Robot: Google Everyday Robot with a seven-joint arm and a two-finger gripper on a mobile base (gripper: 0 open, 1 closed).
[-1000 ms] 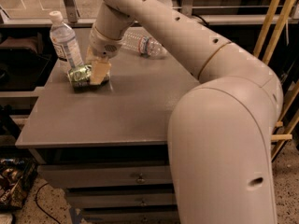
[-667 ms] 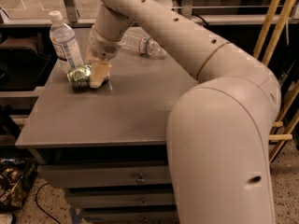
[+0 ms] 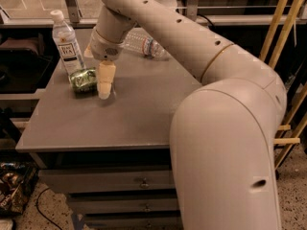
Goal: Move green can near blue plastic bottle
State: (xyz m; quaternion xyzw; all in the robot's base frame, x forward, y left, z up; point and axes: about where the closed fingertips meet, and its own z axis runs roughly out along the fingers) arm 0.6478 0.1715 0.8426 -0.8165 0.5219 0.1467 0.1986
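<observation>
The green can lies on its side on the grey table, at the back left. It rests just in front of the upright blue plastic bottle, which has a white cap and a white label. The can almost touches the foot of the bottle. My gripper hangs from the big beige arm and reaches down to the table right beside the can, on the can's right side. Its far side is hidden by the wrist.
A second clear bottle with a red-banded label lies on its side at the back of the table, behind the arm. Wooden poles lean at the right. Drawers sit under the tabletop. My own arm fills the right foreground.
The gripper has opened fully beside the can. The can and both bottles have stayed in place.
</observation>
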